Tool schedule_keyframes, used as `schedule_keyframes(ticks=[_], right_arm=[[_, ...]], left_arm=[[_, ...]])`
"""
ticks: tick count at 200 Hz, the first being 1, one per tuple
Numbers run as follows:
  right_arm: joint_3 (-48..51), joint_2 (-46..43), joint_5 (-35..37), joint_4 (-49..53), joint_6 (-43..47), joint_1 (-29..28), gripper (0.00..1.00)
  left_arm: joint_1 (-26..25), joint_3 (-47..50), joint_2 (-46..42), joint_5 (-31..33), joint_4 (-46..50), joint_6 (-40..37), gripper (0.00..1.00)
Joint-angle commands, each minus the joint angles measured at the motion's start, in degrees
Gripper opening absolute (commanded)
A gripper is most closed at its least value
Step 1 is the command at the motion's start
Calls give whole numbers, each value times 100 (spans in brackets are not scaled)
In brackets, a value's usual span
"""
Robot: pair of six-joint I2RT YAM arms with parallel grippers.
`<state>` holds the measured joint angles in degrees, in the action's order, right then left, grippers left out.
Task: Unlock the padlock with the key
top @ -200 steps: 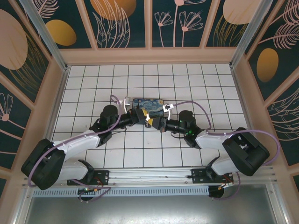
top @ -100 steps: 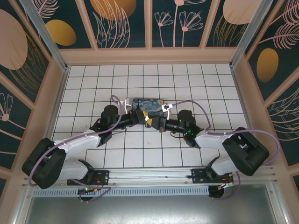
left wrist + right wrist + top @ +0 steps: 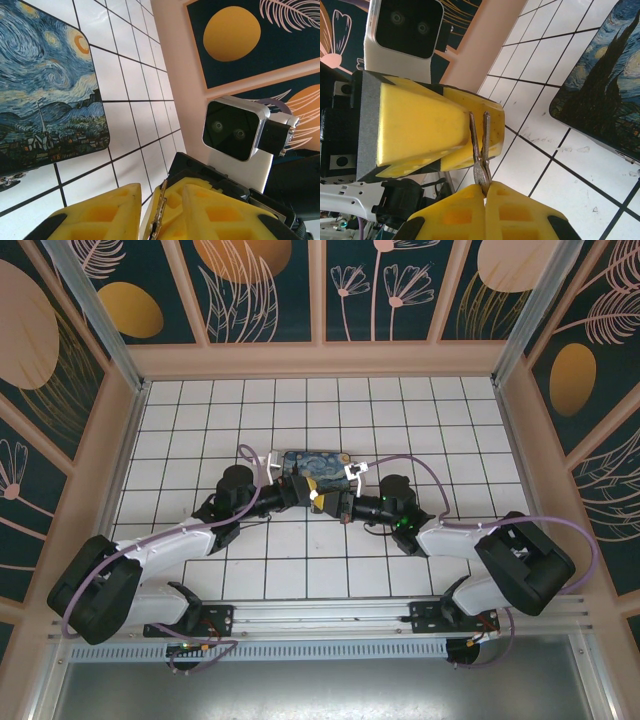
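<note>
My right gripper (image 3: 485, 189) is shut on the head of the key (image 3: 480, 150), which shows as two slim silvery blades side by side. They point up at the yellow pads (image 3: 420, 122) of the left gripper. In the left wrist view the key (image 3: 161, 207) stands edge-on in the gap of my left gripper (image 3: 161, 188). Its jaws are a little apart, and the left pad (image 3: 100, 215) is clear of the key. From above, the left gripper (image 3: 305, 492) and right gripper (image 3: 326, 502) meet tip to tip. The padlock is hidden.
A blue-and-yellow swirl-painted box (image 3: 315, 462) lies flat on the white tiled floor (image 3: 420, 420) just behind the two grippers. A small dark, silvery bit (image 3: 7, 180) lies at the box's near edge. Pink walls (image 3: 320, 360) enclose the floor.
Hardly anything has moved: the two grippers stay tip to tip in front of the box, and the right one keeps its hold on the key.
</note>
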<state>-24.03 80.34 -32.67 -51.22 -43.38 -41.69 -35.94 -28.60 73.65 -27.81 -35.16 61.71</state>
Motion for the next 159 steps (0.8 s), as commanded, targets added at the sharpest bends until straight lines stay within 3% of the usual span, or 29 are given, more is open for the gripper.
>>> schedule_keyframes(ticks=[1,67,103,159], right_arm=[[-66,49,-29,-33,146,-49,0],[-53,60,-21,-46,145,-48,0],[-1,53,-5,-98,124,-32,0],[12,40,10,-120,97,10,0]], left_arm=[[12,-67,-123,54,48,-99,26],[17,-41,-70,32,-9,-39,15],[19,-26,-105,74,-20,-35,19],[25,1,-123,95,7,-17,16]])
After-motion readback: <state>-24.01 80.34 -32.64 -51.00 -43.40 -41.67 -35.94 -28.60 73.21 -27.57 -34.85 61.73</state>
